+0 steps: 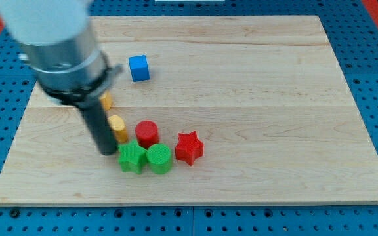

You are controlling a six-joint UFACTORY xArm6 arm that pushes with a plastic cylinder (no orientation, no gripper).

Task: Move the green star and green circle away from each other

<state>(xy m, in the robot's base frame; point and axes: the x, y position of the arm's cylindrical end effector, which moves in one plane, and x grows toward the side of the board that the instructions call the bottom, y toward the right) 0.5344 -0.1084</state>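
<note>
Nearest to the view's bottom, on the light wooden bench [274, 131], stand the two green blocks of the task. The green star-shaped block [132, 158] is on the view's left and the green round cylinder block [159, 159] is on its right. They are side by side and they seem to touch each other, or nearly so.

Just to the view's right of the green cylinder, and a little higher, there is the red star-shaped block [189, 147]. It is near the cylinder, but a small gap shows between them. Above the two green blocks stands the red round cylinder block [147, 133], close to both of them.

My tip [107, 152], the lower end of the dark rod, rests on the bench just to the view's left of the green star. It is very near to the star; I cannot tell if it touches it. This arm has no fingers, so nothing is open or clamped.

Beside the rod on its right is a yellow block [117, 126], partly hidden, so its shape is not clear. A second yellow block [107, 101] shows only a small part behind the grey body of the arm [58, 46]. Farthest, toward the view's top, stands the blue cube block [138, 68], well apart from the others.
</note>
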